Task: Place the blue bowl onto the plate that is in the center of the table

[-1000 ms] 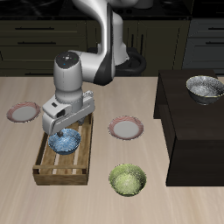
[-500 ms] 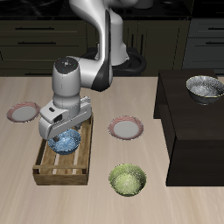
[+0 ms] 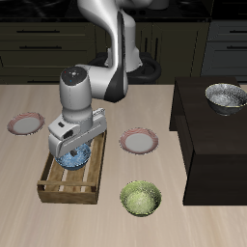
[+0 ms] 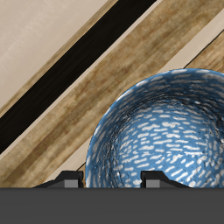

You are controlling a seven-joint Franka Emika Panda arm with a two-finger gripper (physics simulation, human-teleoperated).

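We see the gripper [image 3: 73,154] low over the blue bowl [image 3: 74,156], which sits directly beneath it in a wooden tray [image 3: 53,188]. Its fingertips [image 4: 72,181] straddle the bowl's rim. We cannot tell whether they grip it.

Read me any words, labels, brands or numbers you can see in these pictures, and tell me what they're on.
None: no writing shows in either view.
The blue bowl has only pale speckles.
The wooden tray, the plates and the gripper are bare.
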